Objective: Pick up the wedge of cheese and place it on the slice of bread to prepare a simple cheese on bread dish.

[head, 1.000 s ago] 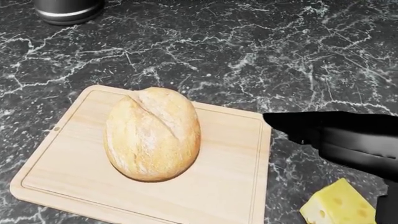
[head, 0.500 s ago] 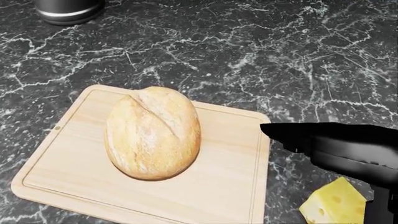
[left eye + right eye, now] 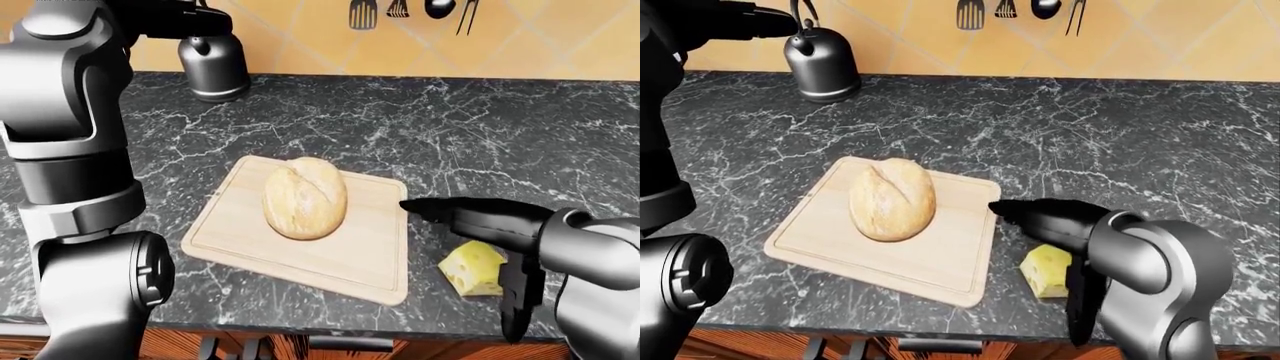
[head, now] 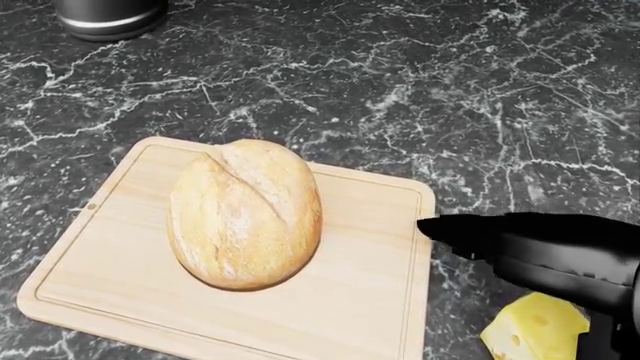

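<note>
Holed yellow cheese (image 3: 473, 268) lay on marble beneath the right hand (image 3: 470, 225), fingers spread and empty, beside the wooden board (image 3: 367, 255).

A round loaf of bread (image 4: 245, 214) sits on a wooden board (image 4: 370, 300) on the dark counter (image 4: 400, 90). My right hand (image 4: 540, 251) is just above the yellow cheese (image 4: 535, 330), beside the board.

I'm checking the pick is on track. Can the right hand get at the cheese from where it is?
Probably yes. The right hand hovers open right over the cheese, which lies alone on the counter beside the cutting board, with nothing between.
</note>
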You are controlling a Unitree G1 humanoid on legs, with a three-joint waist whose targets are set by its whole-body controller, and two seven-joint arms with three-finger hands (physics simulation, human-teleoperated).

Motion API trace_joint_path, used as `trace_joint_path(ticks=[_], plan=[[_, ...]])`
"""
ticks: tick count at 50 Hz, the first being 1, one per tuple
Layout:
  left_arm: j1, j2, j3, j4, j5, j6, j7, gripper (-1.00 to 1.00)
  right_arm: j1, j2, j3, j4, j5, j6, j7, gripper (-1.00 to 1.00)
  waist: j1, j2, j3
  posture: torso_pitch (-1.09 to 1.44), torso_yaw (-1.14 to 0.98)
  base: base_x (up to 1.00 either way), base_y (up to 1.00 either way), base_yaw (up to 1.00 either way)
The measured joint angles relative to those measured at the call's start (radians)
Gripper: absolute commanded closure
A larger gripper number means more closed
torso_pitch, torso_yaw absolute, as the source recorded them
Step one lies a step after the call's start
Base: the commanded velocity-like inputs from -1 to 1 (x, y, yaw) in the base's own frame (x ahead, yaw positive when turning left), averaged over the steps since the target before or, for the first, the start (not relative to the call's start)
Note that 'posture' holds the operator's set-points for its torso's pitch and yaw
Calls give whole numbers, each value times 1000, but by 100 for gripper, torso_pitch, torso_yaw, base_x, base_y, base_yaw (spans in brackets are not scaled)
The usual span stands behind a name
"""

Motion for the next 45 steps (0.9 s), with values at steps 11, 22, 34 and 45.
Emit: trace_joint_path(ticks=[11,22,34,45], plan=[[-3,6,4,-18,0,11,-2,-100,-26,-16,-14,-31,-21,8,-41,10,4,-10,-11,0,0,0,0,0],[-1,4,3,-17,-1,16,1,-100,-31,-30,-1,-21,-10,24,-32,76,7,-13,-7,0,0,0,0,0],[-13,8,-1,-11,3,16,-5,-100,-103,-76,49,8,44,74,2,100,-3,4,7,0,0,0,0,0],[-12,12,4,-14,2,13,-3,-100,-250,-185,76,18,119,168,2,100,-6,7,12,0,0,0,0,0]])
